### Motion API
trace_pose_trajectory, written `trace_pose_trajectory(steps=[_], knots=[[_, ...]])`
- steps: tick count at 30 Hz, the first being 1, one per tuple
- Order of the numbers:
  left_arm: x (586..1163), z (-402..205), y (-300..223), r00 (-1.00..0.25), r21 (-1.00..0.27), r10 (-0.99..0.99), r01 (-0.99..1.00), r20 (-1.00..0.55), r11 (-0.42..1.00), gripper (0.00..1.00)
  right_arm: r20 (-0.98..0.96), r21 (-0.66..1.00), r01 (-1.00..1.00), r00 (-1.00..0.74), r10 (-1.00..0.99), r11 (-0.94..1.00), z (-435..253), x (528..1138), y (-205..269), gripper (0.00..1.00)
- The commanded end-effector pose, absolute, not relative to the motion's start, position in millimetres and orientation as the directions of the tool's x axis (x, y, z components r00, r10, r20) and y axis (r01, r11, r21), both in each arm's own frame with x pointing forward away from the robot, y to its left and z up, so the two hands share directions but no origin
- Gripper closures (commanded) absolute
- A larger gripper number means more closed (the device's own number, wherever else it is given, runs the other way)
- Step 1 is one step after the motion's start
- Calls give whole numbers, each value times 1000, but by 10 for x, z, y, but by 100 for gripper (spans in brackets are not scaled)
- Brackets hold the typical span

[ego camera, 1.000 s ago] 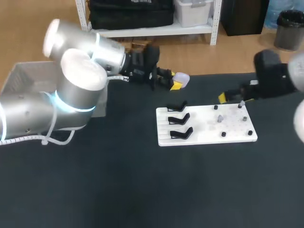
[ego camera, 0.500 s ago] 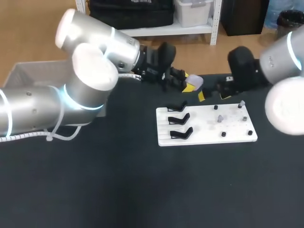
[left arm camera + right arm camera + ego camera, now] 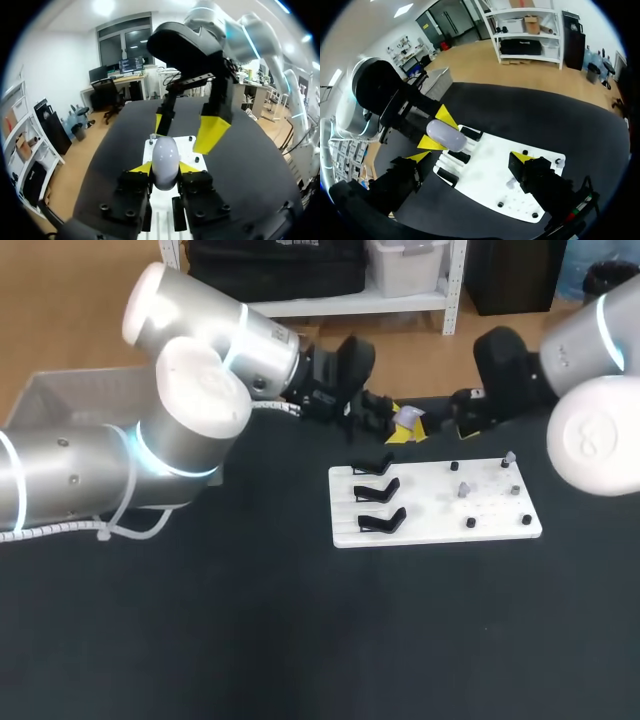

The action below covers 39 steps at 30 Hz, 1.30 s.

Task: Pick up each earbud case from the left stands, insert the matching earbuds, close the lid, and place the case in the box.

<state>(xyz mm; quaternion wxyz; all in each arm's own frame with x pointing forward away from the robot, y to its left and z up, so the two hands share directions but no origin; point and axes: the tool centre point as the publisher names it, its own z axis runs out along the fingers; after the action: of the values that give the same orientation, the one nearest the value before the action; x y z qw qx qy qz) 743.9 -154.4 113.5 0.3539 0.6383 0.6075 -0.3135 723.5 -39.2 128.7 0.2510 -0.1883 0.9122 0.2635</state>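
Earbud case (image 3: 165,162), smooth oval, in left hand (image 3: 165,168)

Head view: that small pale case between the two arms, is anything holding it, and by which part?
The left gripper holds the earbud case, clamped by its two opposite sides. The right gripper is open and holds nothing.

Box (image 3: 70,400) mostly hidden behind L arm (image 3: 190,390).
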Motion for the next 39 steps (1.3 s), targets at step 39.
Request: trace_pose_trajectory(steps=[39], knots=[[7265,1554,-1306,118,133,177,988,-977,78,100,-399,-164,-405,-807,-436,900,1412,7172,-1222,0]])
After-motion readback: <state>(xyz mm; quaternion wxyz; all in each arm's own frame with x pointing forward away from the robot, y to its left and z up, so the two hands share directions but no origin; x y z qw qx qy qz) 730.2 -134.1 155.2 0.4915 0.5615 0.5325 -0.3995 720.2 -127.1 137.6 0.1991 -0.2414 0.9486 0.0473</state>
